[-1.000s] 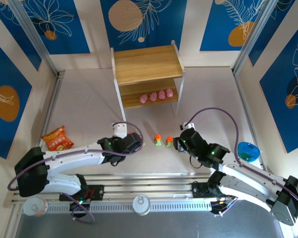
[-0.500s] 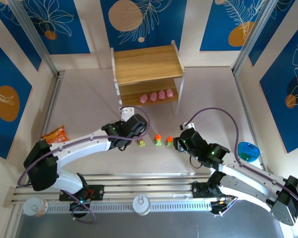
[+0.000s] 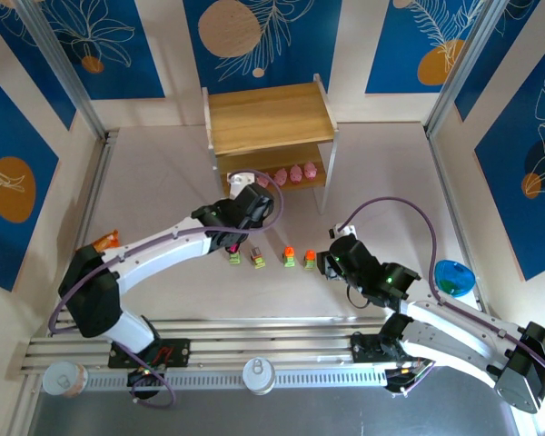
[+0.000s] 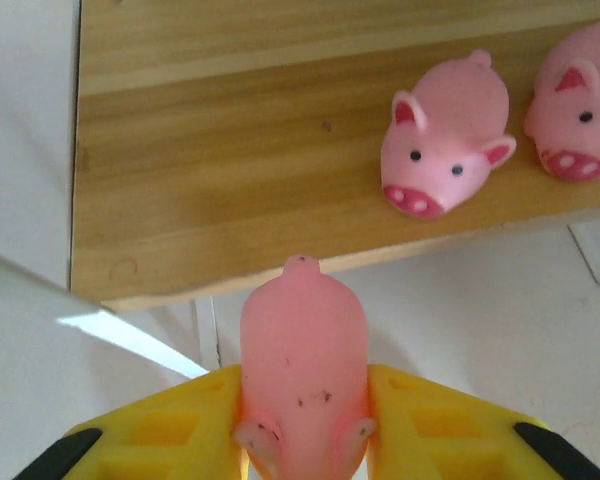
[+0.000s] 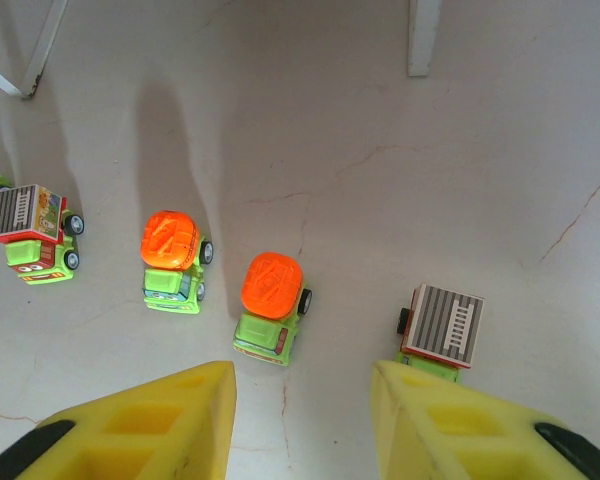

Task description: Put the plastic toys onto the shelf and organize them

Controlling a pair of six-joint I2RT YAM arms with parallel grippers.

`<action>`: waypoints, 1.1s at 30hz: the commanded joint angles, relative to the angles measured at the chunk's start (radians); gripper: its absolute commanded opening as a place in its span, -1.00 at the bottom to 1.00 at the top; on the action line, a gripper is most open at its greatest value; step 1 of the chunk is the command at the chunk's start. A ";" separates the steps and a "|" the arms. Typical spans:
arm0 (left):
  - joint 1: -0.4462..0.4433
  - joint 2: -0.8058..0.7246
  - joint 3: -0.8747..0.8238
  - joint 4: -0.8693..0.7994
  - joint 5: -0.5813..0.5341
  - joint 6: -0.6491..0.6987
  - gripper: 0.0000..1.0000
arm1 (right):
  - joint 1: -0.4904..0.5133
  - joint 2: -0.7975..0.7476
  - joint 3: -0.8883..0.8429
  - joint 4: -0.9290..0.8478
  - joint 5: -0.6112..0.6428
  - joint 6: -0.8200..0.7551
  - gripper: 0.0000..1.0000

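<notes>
Now the left gripper [image 4: 303, 405] clamps a pig [image 4: 303, 335], its tail at the front edge of the shelf's [image 4: 230, 180] lower board; bare wood lies ahead, and four more pigs [image 4: 445, 150] sit further along; the right gripper [image 5: 302, 400] hangs wide above cars [image 5: 271, 305] on open table [image 5: 430, 150].

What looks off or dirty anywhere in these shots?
The rounded pink pig figurine held in the left gripper's jaws has small dark specks on its back; the pigs on the wooden shelf look clean.
</notes>
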 commanded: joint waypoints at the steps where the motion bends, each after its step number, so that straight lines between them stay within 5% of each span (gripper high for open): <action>1: 0.025 0.023 0.053 0.006 0.023 0.044 -0.37 | -0.003 -0.002 0.004 0.012 -0.010 -0.004 -0.19; 33: 0.131 0.144 0.179 0.050 0.062 0.117 -0.35 | -0.006 -0.002 0.005 0.010 -0.010 -0.003 -0.19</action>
